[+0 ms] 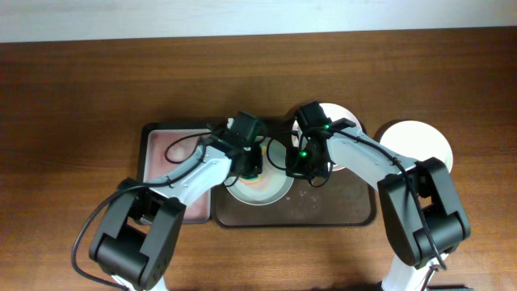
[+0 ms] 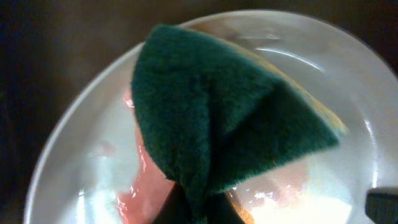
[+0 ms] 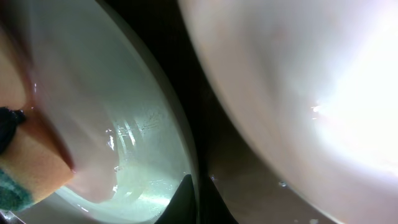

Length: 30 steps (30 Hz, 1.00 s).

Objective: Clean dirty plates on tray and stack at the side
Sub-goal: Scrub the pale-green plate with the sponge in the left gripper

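1. On the brown tray (image 1: pixel 355 212), toward its left end, lies the dirty plate (image 1: pixel 271 192), white with a wet pink smear (image 2: pixel 140 186) across its floor.
2. The left gripper (image 1: pixel 252 164) has its jaws clenched on a green sponge (image 2: pixel 217 124). The sponge is folded and pressed onto the plate's middle, so its soft yellow face meets the smear.
3. The right gripper (image 1: pixel 301 166) sits at the plate's right rim. Its jaws appear clamped on that rim, most likely to stop the plate sliding or turning under the scrubbing.
4. A second plate (image 1: pixel 343 120) waits at the tray's far edge, just beside the first and partly hidden by the right arm.
5. A clean-looking plate (image 1: pixel 416 141) rests on the table (image 1: pixel 81 97) off the tray's right end. I take this as the start of the stack.
6. Scrubbing looks to be the step in hand. With pink showing, the plate does not seem ready to join the stack.
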{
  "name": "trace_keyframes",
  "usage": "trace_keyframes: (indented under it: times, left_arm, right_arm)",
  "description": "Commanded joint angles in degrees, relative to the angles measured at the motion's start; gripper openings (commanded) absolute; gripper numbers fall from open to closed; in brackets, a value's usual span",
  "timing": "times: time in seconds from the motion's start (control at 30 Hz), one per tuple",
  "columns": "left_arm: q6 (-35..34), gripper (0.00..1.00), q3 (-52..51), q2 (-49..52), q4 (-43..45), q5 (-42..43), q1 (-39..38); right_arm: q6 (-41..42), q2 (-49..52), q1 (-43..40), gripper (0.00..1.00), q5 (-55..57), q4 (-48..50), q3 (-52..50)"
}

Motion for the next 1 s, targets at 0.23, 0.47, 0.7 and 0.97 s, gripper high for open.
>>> trace_keyframes:
  times: [0.23,0.47,0.7,0.97]
  left_arm:
    - [0.44,0.00,-0.44,2.12,-9.31,21.22,-1.55]
    - [1.49,0.00,-0.44,2.12,-3.82,16.59,-1.79]
    - [-3.10,0.00,-0.44,2.12,-2.75,0.09,2.84]
    - [-2.43,0.00,-0.07,1.73,-13.38,0.90,7.21]
  right_arm:
    - [-0.68,0.48,0.24,0.04,0.57,-0.87,-0.07]
    - [-0.66,0.48,0.24,0.04,0.59,-0.87,-0.07]
    - [-0.68,0.48,0.24,0.04,0.59,-1.09,-0.07]
    - [-0.66,0.48,0.24,0.04,0.83,-2.16,-0.07]
